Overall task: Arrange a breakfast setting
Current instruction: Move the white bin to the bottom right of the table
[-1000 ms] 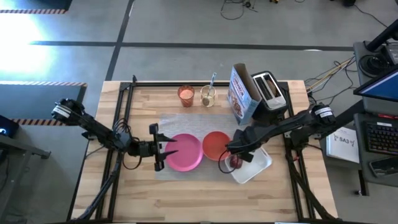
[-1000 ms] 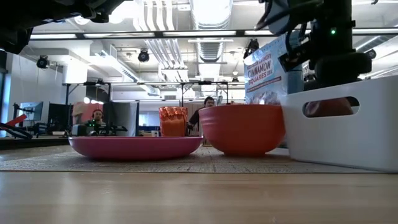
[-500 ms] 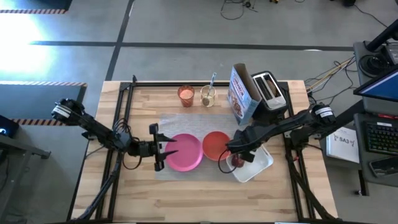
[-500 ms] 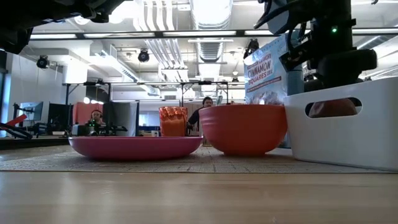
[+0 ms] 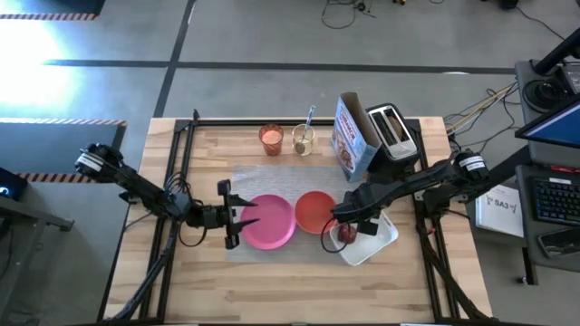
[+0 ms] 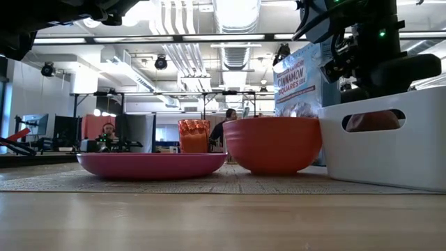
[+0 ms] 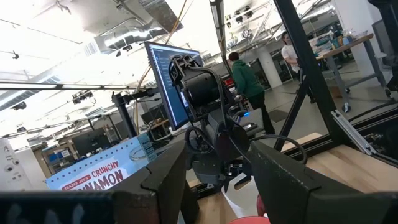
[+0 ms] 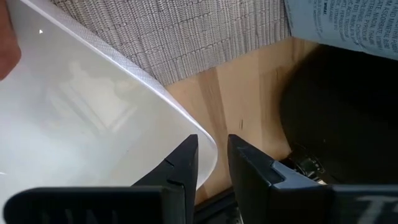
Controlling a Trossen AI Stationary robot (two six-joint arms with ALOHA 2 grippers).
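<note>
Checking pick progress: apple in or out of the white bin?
In. The red apple sits inside the white bin; red shows through its handle slot in the low view.

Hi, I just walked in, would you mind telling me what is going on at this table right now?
A two-armed robot is laying out breakfast. A pink plate and an orange-red bowl sit side by side on the grey mat. The right gripper is down at the white bin, its fingers straddling the bin's wall, near the red apple inside. The left gripper waits, open, beside the plate. An orange cup, a cereal box and a toaster stand at the back.
</note>
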